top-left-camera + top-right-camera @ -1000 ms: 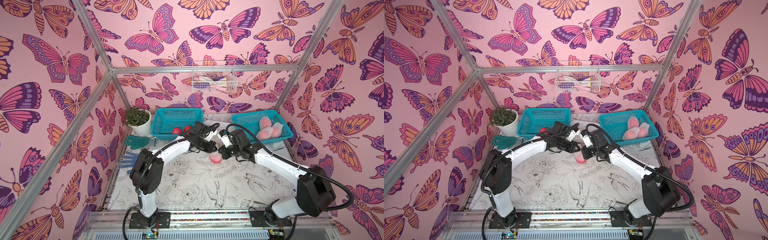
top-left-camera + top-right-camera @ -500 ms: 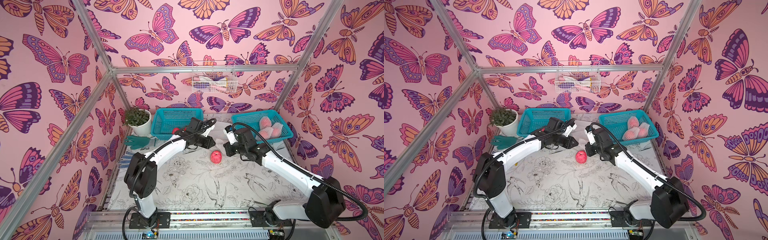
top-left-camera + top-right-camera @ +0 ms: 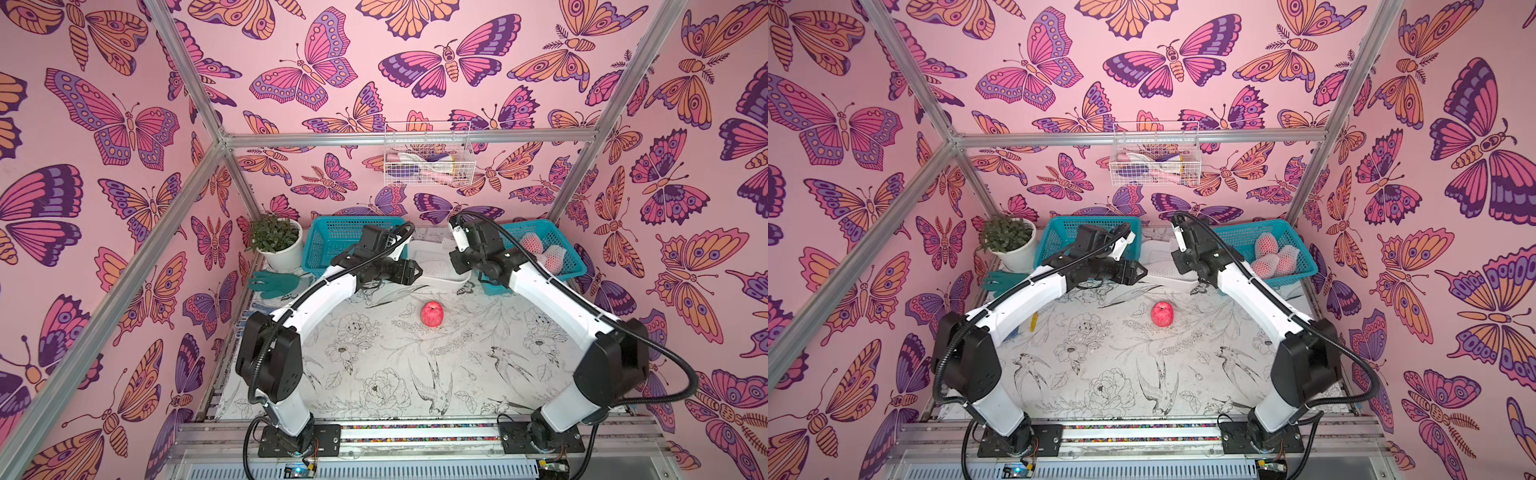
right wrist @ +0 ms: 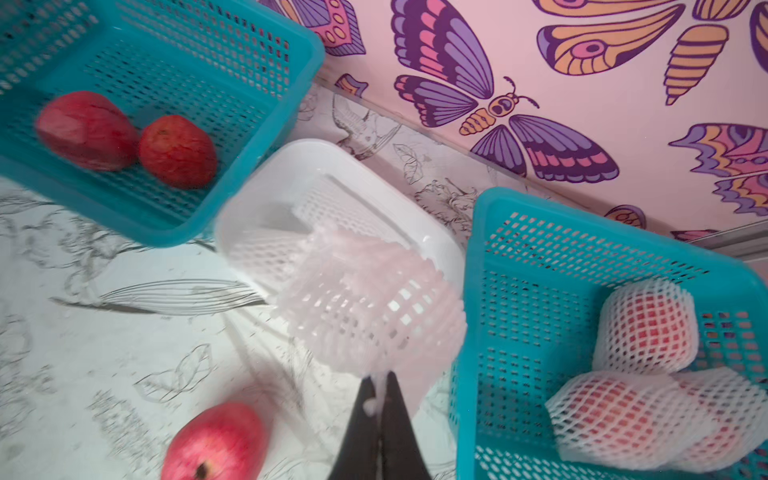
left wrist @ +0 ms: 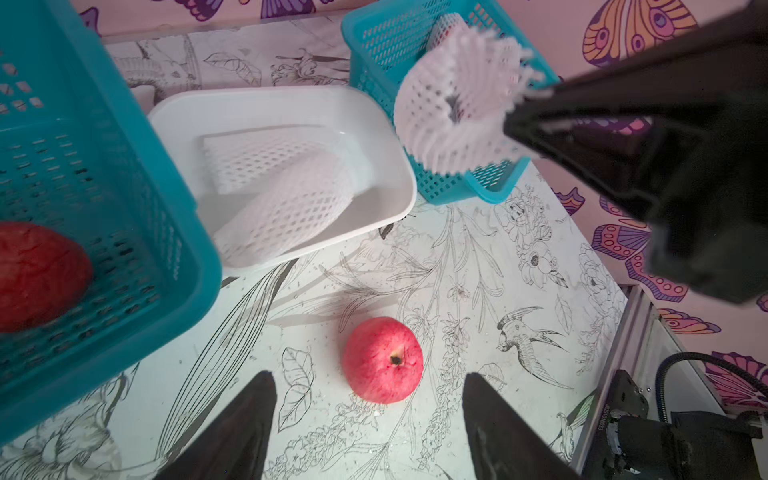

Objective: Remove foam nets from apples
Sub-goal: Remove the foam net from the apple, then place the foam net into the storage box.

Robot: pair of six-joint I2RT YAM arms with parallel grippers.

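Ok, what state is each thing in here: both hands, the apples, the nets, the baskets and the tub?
Left hand, open and empty.
Right hand, shut on a foam net, off its apple.
Loose apple, bare, lying free of both hands.
Left basket, holds two bare apples.
Right basket, holds netted apples.
White tub, holds two flat empty nets.

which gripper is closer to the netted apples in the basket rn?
Right. The right gripper, shut on a foam net, sits at the white tub edge beside the basket of netted apples. The left gripper, open, is across the tub, farther off.
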